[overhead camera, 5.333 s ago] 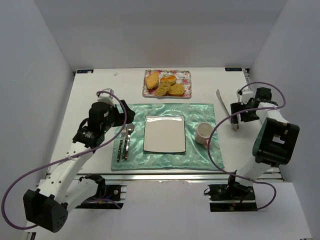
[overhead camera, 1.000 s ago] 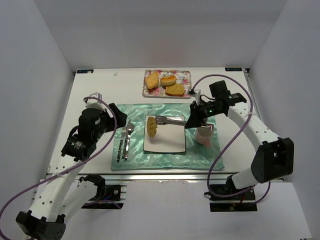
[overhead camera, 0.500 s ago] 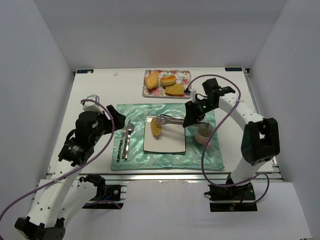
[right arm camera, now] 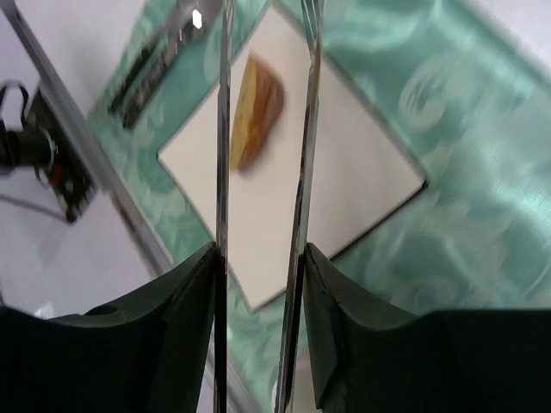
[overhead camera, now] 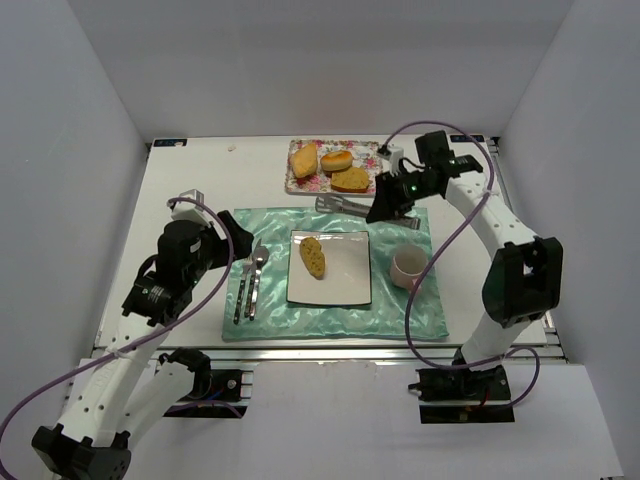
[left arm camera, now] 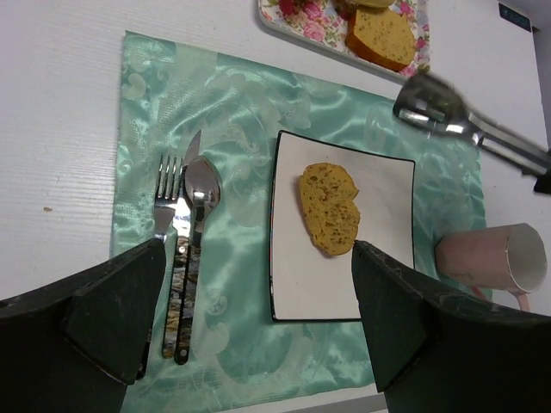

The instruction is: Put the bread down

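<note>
A slice of bread (overhead camera: 313, 257) (left arm camera: 329, 207) (right arm camera: 254, 112) lies flat on the white square plate (overhead camera: 345, 285) (left arm camera: 379, 284), apart from both grippers. My right gripper (overhead camera: 386, 204) (right arm camera: 258, 258) is shut on metal tongs (overhead camera: 345, 205) (left arm camera: 448, 116) (right arm camera: 222, 172), whose arms are spread with nothing between them. It hovers behind the plate, near the floral tray (overhead camera: 372, 150). At the left of the placemat my left gripper (overhead camera: 238, 232) (left arm camera: 256, 248) stands open and empty.
The floral tray holds three more bread pieces (overhead camera: 336, 160). A pink cup (overhead camera: 408, 267) (left arm camera: 491, 258) stands right of the plate. A fork, knife and spoon (overhead camera: 250, 280) (left arm camera: 185, 224) lie left of it on the green placemat (overhead camera: 330, 325).
The tongs spread and let the bread slice drop flat onto the plate. My right arm then drew the empty tongs back toward the tray. The left arm barely shifted.
</note>
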`<move>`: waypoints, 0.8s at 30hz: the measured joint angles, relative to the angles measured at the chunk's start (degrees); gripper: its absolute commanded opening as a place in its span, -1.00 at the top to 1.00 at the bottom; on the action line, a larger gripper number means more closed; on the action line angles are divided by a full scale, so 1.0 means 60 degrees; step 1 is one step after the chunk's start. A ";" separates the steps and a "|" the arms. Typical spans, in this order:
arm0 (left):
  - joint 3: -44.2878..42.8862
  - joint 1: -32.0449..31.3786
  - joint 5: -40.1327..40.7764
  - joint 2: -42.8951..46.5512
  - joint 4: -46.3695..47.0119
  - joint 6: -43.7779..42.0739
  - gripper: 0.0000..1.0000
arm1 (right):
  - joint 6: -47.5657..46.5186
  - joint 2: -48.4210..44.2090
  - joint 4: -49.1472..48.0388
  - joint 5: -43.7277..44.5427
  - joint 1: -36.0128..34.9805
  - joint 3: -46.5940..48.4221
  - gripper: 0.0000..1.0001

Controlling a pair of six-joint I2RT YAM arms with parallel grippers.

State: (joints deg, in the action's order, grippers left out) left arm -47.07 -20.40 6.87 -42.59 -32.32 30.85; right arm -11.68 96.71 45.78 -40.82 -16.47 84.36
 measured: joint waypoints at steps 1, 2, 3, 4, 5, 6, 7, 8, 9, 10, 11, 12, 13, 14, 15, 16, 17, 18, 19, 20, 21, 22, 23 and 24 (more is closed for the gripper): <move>0.0000 0.0000 0.0000 -0.0044 0.0000 -0.0007 -0.96 | 0.0306 0.0259 -0.0244 0.0007 0.0000 0.0433 0.05; 0.0000 0.0000 0.0000 -0.0073 -0.0004 -0.0022 -0.96 | 0.0586 0.0535 -0.0459 0.0011 0.0000 0.0860 0.06; 0.0000 0.0000 0.0000 -0.0087 -0.0004 -0.0029 -0.96 | 0.0925 0.0841 -0.0670 0.0018 0.0000 0.1235 0.05; -0.0004 0.0000 0.0000 -0.0095 -0.0007 -0.0029 -0.96 | 0.1311 0.1198 -0.1002 0.0018 -0.0004 0.1632 0.06; -0.0004 0.0000 0.0000 -0.0098 -0.0007 -0.0033 -0.96 | 0.1665 0.1537 -0.1297 0.0025 -0.0007 0.1934 0.05; -0.0004 0.0000 0.0000 -0.0098 -0.0011 -0.0029 -0.96 | 0.2149 0.1942 -0.1585 0.0022 -0.0007 0.2237 0.05; -0.0004 0.0000 0.0004 -0.0098 -0.0025 -0.0029 -0.96 | 0.2561 0.2295 -0.1861 0.0018 -0.0007 0.2433 0.05; -0.0015 0.0000 0.0004 -0.0102 -0.0051 -0.0022 -0.96 | 0.2932 0.2597 -0.2091 0.0004 -0.0007 0.2565 0.05; -0.0029 0.0000 0.0004 -0.0102 -0.0073 -0.0011 -0.96 | 0.3373 0.2922 -0.2299 -0.0062 -0.0004 0.2670 0.05; -0.0044 0.0000 0.0004 -0.0102 -0.0084 0.0007 -0.96 | 0.3774 0.3191 -0.2506 -0.0142 -0.0004 0.2739 0.05; -0.0062 0.0000 0.0007 -0.0102 -0.0095 0.0022 -0.96 | 0.4211 0.3475 -0.2743 -0.0229 -0.0004 0.2779 0.04; -0.0076 0.0000 0.0011 -0.0102 -0.0106 0.0047 -0.96 | 0.4688 0.3723 -0.2958 -0.0346 -0.0004 0.2787 0.03; -0.0084 0.0000 0.0015 -0.0098 -0.0106 0.0076 -0.96 | 0.5096 0.3920 -0.3158 -0.0466 0.0000 0.2790 -0.03; -0.0087 0.0000 0.0025 -0.0098 -0.0106 0.0102 -0.96 | 0.5544 0.4120 -0.3402 -0.0583 0.0000 0.2790 -0.05; -0.0091 0.0000 0.0033 -0.0098 -0.0106 0.0127 -0.96 | 0.5982 0.4284 -0.3661 -0.0725 0.0000 0.2790 -0.06; -0.0091 0.0000 0.0040 -0.0102 -0.0102 0.0160 -0.96 | 0.6393 0.4415 -0.3931 -0.0852 0.0000 0.2787 -0.07; -0.0091 0.0000 0.0040 -0.0102 -0.0095 0.0189 -0.96 | 0.6838 0.4513 -0.4207 -0.1005 0.0000 0.2776 -0.06; -0.0091 0.0000 0.0044 -0.0120 -0.0066 0.0229 -0.96 | 0.7246 0.4579 -0.4532 -0.1122 0.0000 0.2776 -0.07; -0.0091 0.0000 0.0044 -0.0146 -0.0011 0.0262 -0.96 | 0.7697 0.4630 -0.4885 -0.1224 0.0000 0.2776 -0.07; -0.0091 0.0000 0.0044 -0.0193 0.0040 0.0273 -0.96 | 0.8138 0.4666 -0.5260 -0.1333 0.0000 0.2776 -0.08; -0.0091 0.0000 0.0040 -0.0259 0.0095 0.0291 -0.96 | 0.8473 0.4699 -0.5599 -0.1417 -0.0004 0.2779 -0.11; -0.0091 0.0000 0.0040 -0.0353 0.0146 0.0295 -0.96 | 0.8786 0.4728 -0.5894 -0.1479 -0.0007 0.2779 -0.12; -0.0091 0.0000 0.0040 -0.0452 0.0189 0.0295 -0.96 | 0.9027 0.4761 -0.6109 -0.1519 -0.0007 0.2779 -0.12; -0.0095 0.0000 0.0036 -0.0543 0.0211 0.0295 -0.96 | 0.9275 0.4809 -0.6331 -0.1559 -0.0007 0.2783 -0.12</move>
State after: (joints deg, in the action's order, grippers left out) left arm -47.64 -20.40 7.09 -45.84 -31.05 32.62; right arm 43.97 125.56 7.79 -50.17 -16.51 101.06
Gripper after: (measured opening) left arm 0.978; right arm 0.559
